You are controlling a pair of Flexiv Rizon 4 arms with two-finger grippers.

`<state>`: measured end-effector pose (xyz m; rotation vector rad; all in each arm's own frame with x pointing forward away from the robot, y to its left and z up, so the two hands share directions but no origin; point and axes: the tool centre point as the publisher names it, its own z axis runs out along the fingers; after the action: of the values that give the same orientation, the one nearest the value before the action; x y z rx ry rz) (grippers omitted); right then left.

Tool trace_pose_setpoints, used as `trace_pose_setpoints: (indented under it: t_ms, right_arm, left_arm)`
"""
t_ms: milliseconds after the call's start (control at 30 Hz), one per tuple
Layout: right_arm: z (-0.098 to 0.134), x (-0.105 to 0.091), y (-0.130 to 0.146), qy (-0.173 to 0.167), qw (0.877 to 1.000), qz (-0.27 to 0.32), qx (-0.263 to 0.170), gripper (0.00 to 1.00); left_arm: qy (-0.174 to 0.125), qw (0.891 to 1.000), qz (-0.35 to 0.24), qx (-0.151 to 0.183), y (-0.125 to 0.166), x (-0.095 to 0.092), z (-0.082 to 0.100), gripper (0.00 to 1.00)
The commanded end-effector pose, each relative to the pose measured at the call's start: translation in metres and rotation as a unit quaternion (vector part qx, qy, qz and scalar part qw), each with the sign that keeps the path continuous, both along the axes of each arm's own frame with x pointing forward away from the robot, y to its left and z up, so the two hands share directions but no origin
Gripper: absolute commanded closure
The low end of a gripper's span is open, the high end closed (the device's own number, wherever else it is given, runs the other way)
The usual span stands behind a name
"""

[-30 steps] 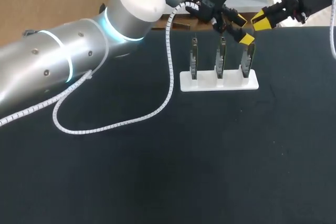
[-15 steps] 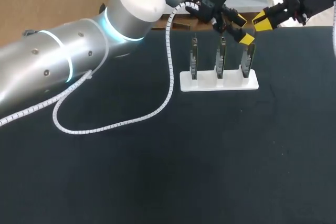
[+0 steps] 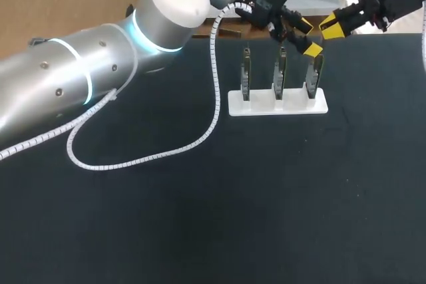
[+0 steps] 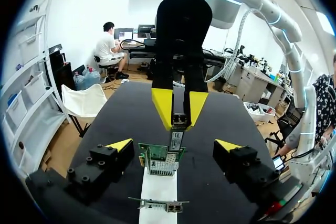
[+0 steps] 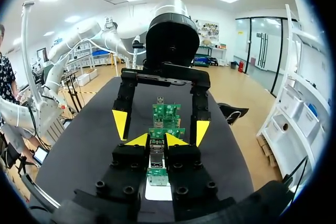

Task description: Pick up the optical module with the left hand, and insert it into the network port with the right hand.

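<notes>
Head view, left arm: it comes in from the left side and reaches across the dark table (image 3: 200, 231) to the far middle, with a white coiled cable (image 3: 214, 98) looping down from it onto the tabletop.
Left gripper (image 3: 307, 38): it hangs over the far-right end of the card row with its fingers spread wide and nothing between them. In its own wrist view, the two yellow tips stand one on each side of the rightmost card, clear of it.
Cards: three green cards stand upright in a row on a white base (image 3: 277, 106). The rightmost card (image 3: 314, 74) is the one under both grippers.
Network port (image 4: 160, 167): a small metal cage on the rightmost card, with its opening facing up.
Optical module (image 4: 175, 141): a slim silvery bar just above that card. Its long axis is upright, its lower end points down at the port and its upper end is in the other gripper. Whether the lower end has entered the port cannot be told.
Right gripper (image 3: 331, 26): it comes in from the far right corner. Its yellow tips are drawn close together and clamp the module's upper end from two sides, directly above the card.
</notes>
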<state>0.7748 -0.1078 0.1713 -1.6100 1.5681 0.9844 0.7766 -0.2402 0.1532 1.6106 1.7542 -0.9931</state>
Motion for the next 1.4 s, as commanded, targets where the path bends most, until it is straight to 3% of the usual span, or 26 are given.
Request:
trace_pose_setpoints:
  t_ms: [33, 1400]
  right_arm:
    - [-0.0019, -0.0031, 0.0008, -0.002, 1.000, -0.006, -0.001, 1.00]
    - [0.0025, -0.0050, 0.0023, -0.003, 0.999, -0.035, -0.012, 1.00]
  left_arm:
    - [0.001, 1.000, -0.001, 0.003, -0.0012, 0.0018, 0.0007, 0.00]
    - [0.001, 1.000, -0.001, 0.003, -0.0012, 0.0018, 0.0007, 0.00]
